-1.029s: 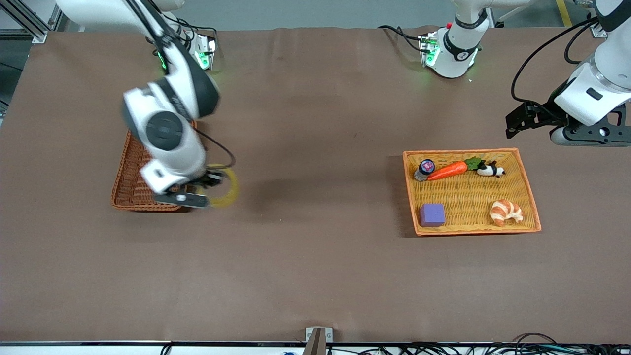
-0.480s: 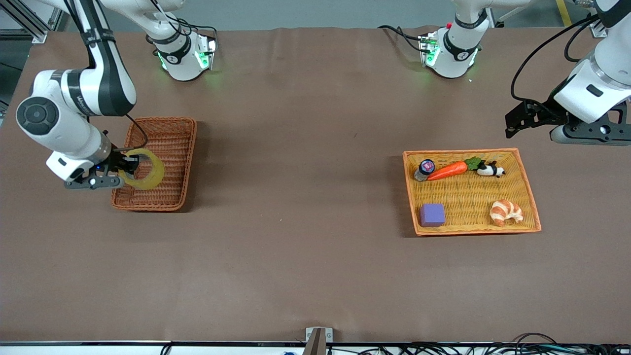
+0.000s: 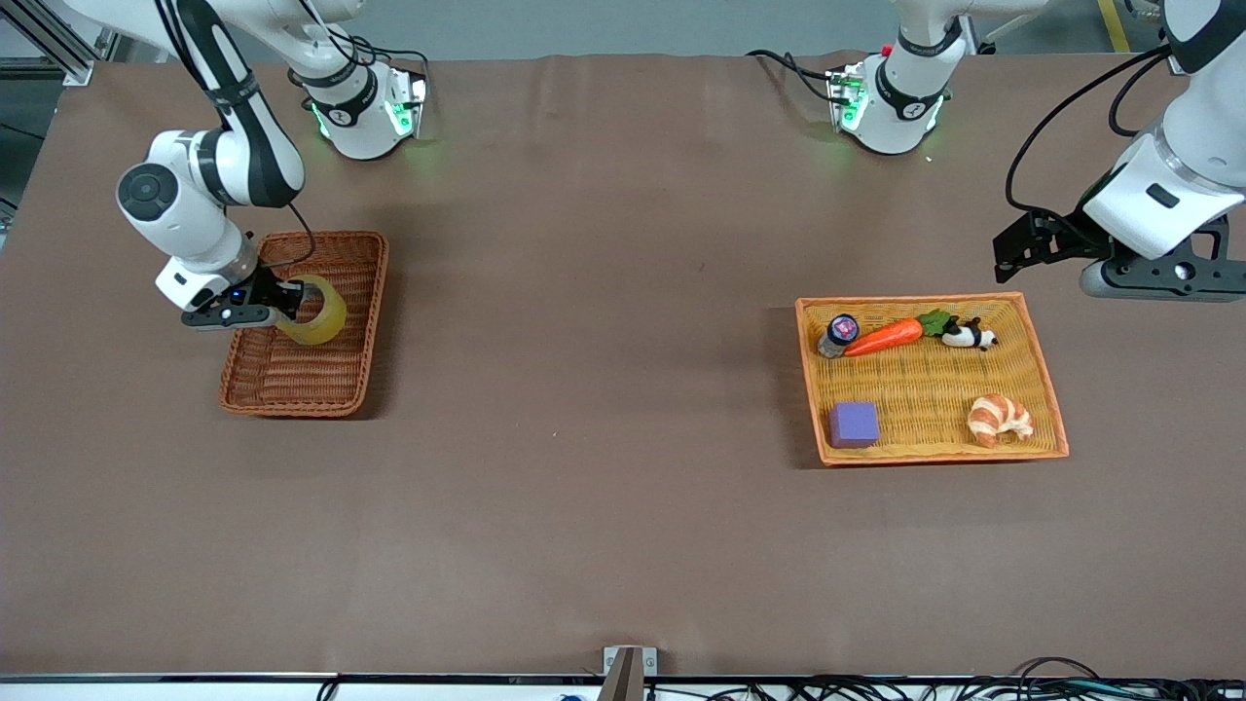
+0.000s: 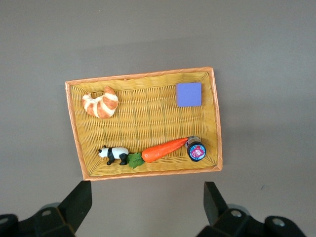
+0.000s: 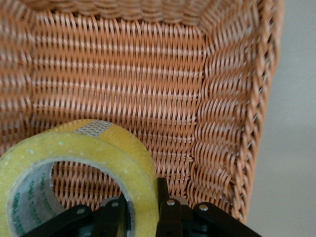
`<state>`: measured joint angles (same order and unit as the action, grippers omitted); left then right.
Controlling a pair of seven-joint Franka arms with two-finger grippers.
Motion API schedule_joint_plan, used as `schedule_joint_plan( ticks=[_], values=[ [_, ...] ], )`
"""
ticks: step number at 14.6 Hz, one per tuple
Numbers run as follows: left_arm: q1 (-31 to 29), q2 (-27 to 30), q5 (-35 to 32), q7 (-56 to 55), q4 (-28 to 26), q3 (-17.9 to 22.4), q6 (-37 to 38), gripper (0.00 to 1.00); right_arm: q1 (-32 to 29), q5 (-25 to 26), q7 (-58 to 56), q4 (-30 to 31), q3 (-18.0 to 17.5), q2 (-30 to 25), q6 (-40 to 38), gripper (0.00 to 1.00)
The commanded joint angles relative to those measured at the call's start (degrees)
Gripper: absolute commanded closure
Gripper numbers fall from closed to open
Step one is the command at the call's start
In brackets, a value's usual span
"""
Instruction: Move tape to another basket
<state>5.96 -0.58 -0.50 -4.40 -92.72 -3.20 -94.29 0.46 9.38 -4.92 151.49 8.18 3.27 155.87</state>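
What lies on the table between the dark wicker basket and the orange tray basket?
Nothing: in the front view the brown table is bare between the dark basket and the orange tray.

Toward the left arm's end: orange-yellow tray basket (image 3: 1042, 365) holding croissant (image 3: 999, 419), purple block (image 3: 854, 424), carrot (image 3: 884, 337), panda (image 3: 969, 336), small jar (image 3: 839, 333).

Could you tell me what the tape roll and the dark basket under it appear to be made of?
The tape, held by the right pincer, looks like glossy, translucent yellowish plastic film wound on a grey, printed core, possibly card. The basket appears to be reddish-brown woven wicker or rattan, matte: its interlaced strands and ribbed walls show clearly.
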Motion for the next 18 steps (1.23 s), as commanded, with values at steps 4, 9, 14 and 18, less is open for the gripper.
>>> schedule_joint_plan(
  ticks=[4,9,14,18],
  values=[
    [0.28,-1.09,-1.0,-0.08,1.84,0.03,0.68,0.0,0.24,-0.94,-0.62,-1.27,0.43,3.77,1.56,0.08],
    [0.28,-1.18,-1.0,-0.08,1.84,0.03,0.68,0.0,0.42,-1.2,0.26,-16.27,-0.09,-1.86,-22.31,0.0],
    [0.28,-1.18,-1.09,-0.08,1.93,0.03,0.68,0.0,0.07,-1.64,1.66,-36.92,-2.01,-2.04,-43.77,0.0],
    [0.28,-1.18,-1.09,-0.08,2.01,0.03,0.68,0.0,-0.9,-5.95,2.37,-51.26,-4.66,-1.86,-54.42,0.0]
  ],
)
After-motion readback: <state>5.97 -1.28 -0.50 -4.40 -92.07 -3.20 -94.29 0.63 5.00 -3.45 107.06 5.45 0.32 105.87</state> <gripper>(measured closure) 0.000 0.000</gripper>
